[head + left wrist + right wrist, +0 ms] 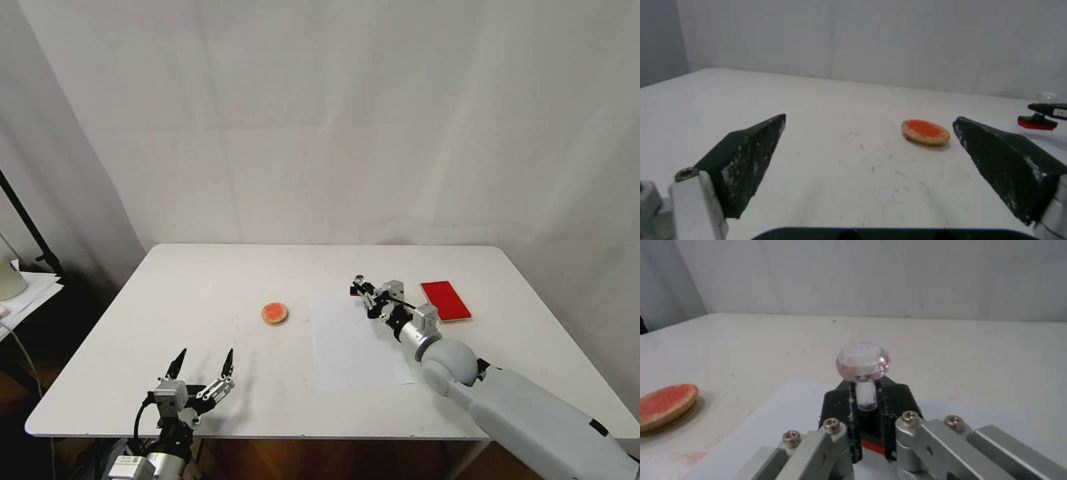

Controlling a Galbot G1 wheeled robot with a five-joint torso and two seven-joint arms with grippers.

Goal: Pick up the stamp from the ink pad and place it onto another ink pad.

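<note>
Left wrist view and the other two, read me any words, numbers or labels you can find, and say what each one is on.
No text can be read.
Label on the left arm, below the left gripper: too small to read.
White tag on the right gripper holding the stamp: blurred marks, unreadable.
Round ink pad, red ink pad, paper sheet: no writing.

No text, label or number is readable

White table (200, 280) bears: red rectangular ink pad (445, 300) at right; white paper sheet (353, 347) centre; round orange-red pad (275, 313) left of the sheet.
</note>
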